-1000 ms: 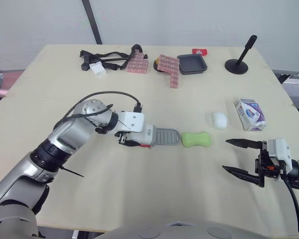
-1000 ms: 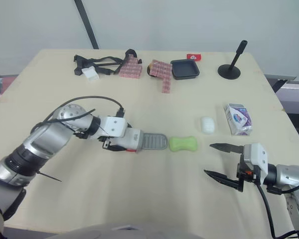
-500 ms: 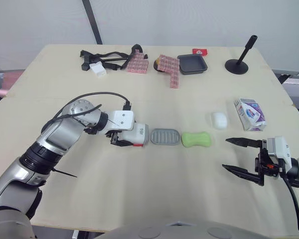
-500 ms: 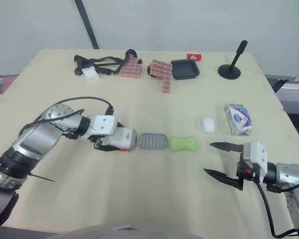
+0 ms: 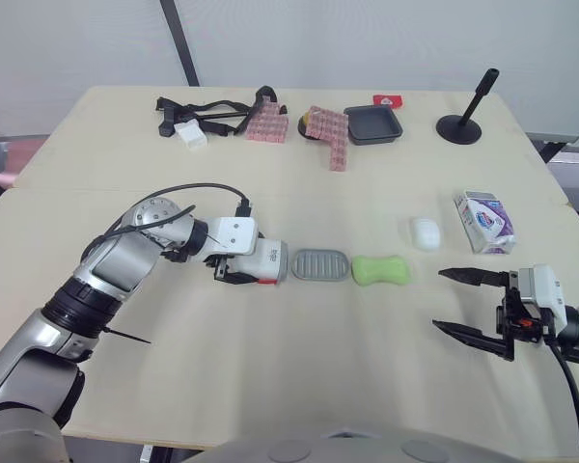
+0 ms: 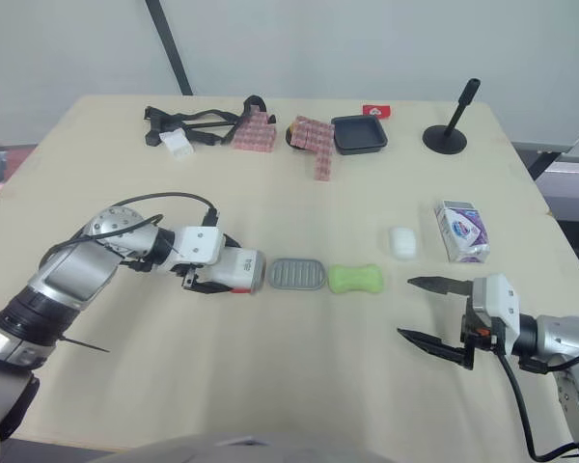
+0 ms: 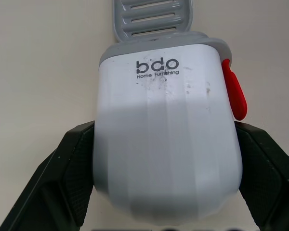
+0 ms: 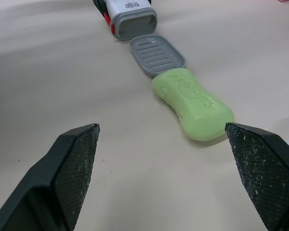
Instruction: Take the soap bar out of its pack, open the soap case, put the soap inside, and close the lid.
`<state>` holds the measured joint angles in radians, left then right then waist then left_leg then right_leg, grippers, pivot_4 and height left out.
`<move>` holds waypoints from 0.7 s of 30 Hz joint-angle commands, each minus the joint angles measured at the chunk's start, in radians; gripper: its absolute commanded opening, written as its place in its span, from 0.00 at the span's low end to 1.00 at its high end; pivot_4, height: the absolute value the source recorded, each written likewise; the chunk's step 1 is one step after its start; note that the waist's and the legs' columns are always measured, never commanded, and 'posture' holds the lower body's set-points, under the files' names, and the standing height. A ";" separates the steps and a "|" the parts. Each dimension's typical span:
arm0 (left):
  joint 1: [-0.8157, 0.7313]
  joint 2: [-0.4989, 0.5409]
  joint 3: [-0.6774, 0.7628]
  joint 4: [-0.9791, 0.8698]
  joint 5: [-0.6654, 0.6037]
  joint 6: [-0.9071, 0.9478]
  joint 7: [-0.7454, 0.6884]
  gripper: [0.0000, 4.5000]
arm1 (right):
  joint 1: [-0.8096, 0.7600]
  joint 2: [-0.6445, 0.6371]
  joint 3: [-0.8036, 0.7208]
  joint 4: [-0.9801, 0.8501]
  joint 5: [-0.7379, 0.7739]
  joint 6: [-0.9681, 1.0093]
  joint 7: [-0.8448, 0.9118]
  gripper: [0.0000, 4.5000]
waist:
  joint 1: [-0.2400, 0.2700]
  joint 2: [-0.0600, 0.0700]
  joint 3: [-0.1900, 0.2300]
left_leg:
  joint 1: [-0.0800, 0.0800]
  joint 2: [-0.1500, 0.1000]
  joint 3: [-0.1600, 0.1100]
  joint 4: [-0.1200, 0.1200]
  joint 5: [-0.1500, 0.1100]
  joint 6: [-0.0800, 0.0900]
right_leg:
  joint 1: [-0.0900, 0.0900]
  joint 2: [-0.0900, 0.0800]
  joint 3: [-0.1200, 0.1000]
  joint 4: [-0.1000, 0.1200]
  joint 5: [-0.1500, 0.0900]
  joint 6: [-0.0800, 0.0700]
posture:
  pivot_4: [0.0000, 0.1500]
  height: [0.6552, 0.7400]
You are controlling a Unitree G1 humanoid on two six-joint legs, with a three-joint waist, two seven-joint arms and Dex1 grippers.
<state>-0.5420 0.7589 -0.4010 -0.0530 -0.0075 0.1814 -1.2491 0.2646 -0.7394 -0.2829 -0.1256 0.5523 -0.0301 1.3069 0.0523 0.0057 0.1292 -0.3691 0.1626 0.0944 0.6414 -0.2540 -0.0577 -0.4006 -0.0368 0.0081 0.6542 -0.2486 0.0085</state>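
One beige wooden table carries everything. Of two black-fingered grippers, the left gripper pinches one white plastic soap case shell, while the right gripper hovers spread wide, empty. One purple-and-white cardboard soap pack stands far right. One grey ribbed tray lies between the shell and one green soap bar, just beside both

The white case shell hides the near end of the grey tray, and the left wrist view's edge cuts off its far end. The shell also covers the inner faces of the left gripper. The print on the soap pack is too small to read (so is the small red item far back).
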 commanded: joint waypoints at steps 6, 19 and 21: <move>-0.002 0.005 0.046 0.021 -0.023 -0.021 -0.011 1.00 | 0.001 -0.012 -0.020 -0.018 0.004 -0.008 0.001 1.00 | -0.001 0.000 0.000 | 0.000 0.000 0.000 0.000 0.000 0.000 | 0.000 0.000 0.000 0.000 0.000 0.000 | 1.00 0.97; 0.015 -0.002 0.152 -0.024 -0.183 0.012 -0.058 1.00 | -0.007 -0.019 -0.025 -0.009 0.007 0.001 0.003 1.00 | -0.001 0.000 0.000 | 0.000 0.000 0.000 0.000 0.000 0.000 | 0.000 0.000 -0.001 0.000 0.000 0.000 | 1.00 0.97; 0.039 -0.025 0.216 -0.058 -0.276 0.045 -0.045 1.00 | -0.007 -0.027 -0.025 -0.010 0.002 0.007 0.002 1.00 | -0.001 0.000 0.000 | 0.000 0.000 0.000 0.000 0.000 0.000 | 0.000 -0.001 -0.001 0.000 0.000 0.000 | 1.00 0.97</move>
<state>-0.5188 0.7463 -0.2634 -0.0596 -0.1908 0.1964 -1.3003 0.2615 -0.7468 -0.2834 -0.1254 0.5523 -0.0229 1.3068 0.0514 0.0060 0.1291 -0.3693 0.1626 0.0944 0.6414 -0.2537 -0.0572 -0.4010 -0.0375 0.0067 0.6543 -0.2489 0.0081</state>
